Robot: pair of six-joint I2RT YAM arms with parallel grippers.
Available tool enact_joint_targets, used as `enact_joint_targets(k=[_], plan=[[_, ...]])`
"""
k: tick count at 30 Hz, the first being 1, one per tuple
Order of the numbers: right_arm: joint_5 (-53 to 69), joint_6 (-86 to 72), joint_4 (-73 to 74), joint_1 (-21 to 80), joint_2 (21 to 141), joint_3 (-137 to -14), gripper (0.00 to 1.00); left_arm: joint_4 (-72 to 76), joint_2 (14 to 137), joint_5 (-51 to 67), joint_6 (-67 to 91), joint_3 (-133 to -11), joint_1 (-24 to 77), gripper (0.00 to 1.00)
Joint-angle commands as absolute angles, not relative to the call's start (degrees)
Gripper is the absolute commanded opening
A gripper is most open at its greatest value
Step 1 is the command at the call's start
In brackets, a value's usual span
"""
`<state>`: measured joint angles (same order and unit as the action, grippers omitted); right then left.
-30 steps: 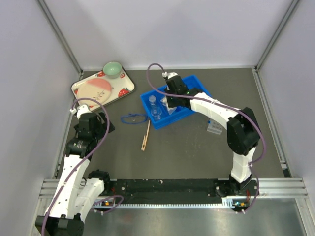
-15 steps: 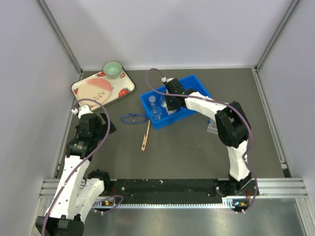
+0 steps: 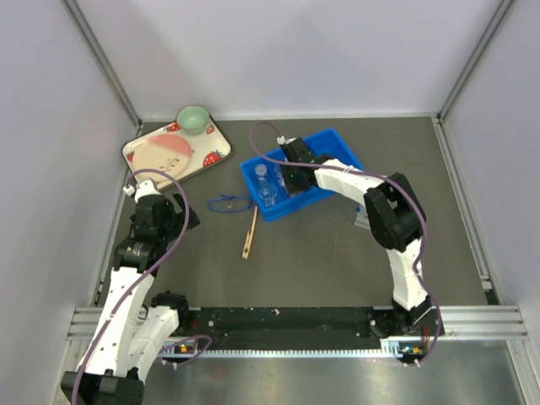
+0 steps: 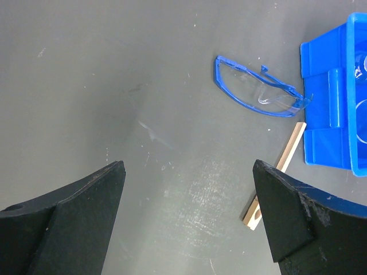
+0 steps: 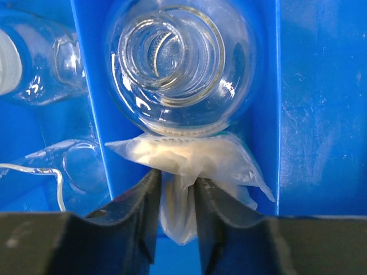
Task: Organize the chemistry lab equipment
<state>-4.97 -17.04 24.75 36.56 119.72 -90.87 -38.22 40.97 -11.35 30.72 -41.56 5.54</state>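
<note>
Over the last second the right arm's elbow has folded inward toward the blue bin; the left arm has not moved. The right gripper sits low in one bin compartment, its fingers pinched narrowly on the whitish wad, which lies against a glass flask. The left gripper hangs spread wide above the table, near the wooden stick.
</note>
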Motion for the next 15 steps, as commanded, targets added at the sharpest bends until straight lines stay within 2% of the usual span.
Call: enact_joint_targets(k=[1, 6, 15], plan=[[-4.8, -17.1, 23.1, 36.1, 117.7, -91.6, 0.34, -35.2, 39.9, -11.3, 30.1, -41.4, 5.2, 0.98], [-4.8, -16.0, 24.7, 36.3, 113.1, -92.3, 0.53, -35.2, 40.2, -10.9, 30.1, -41.4, 5.2, 0.98], [-10.3, -13.6, 27.2, 39.6, 104.1, -93.3, 0.56, -35.2, 39.9, -10.8, 30.1, -41.2, 5.3, 0.98]])
